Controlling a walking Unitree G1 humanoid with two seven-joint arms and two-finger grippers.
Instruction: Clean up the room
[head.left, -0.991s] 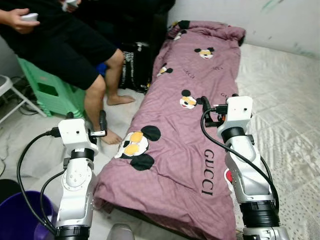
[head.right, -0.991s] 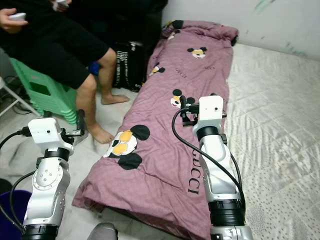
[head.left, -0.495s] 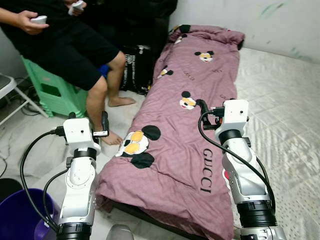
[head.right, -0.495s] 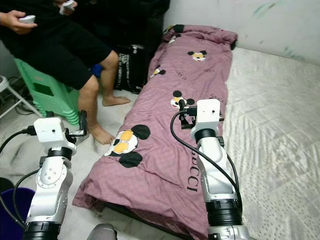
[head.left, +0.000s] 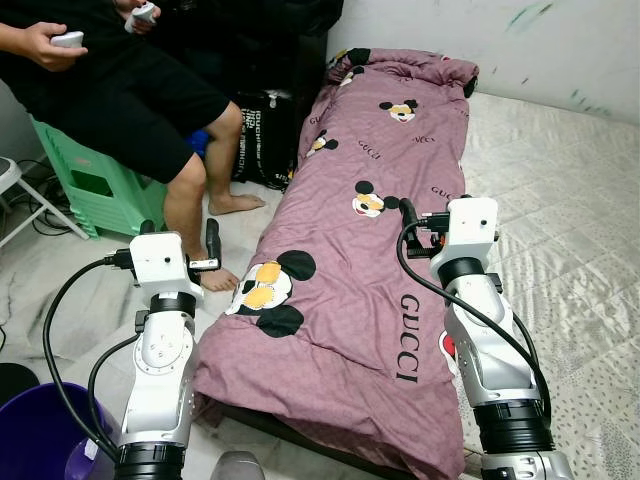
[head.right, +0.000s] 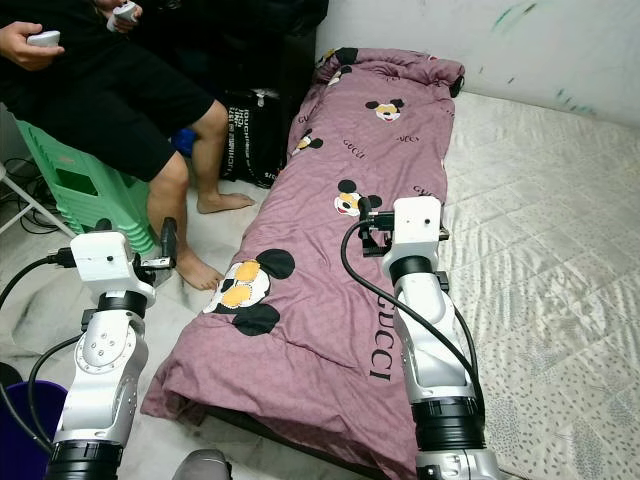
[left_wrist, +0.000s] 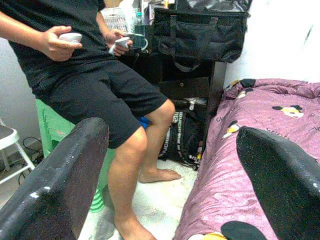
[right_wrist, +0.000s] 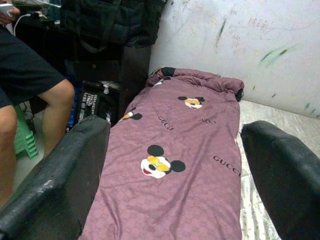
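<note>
A: What's changing over the last second?

B: The whole view is shifting, so the camera is moving. Quilt (head.left: 375, 250) isn't moving; nothing gripped, so no progress yet.

A: Fingers?

B: Left gripper (left_wrist: 175, 175) and right gripper (right_wrist: 172, 175) are both hanging spread, holding nothing.

A: Quilt position, axis?

B: It's lying flat ahead of and below the right fingers, just right of the left ones. Long axis is running away from the fingertips toward the wall (head.left: 500, 40); bunched end is pointing there.

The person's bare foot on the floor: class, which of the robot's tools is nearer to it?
Left. The left tool is held high up, short of the person's foot beside the purple quilt; the right tool is over the quilt, well away.
</note>
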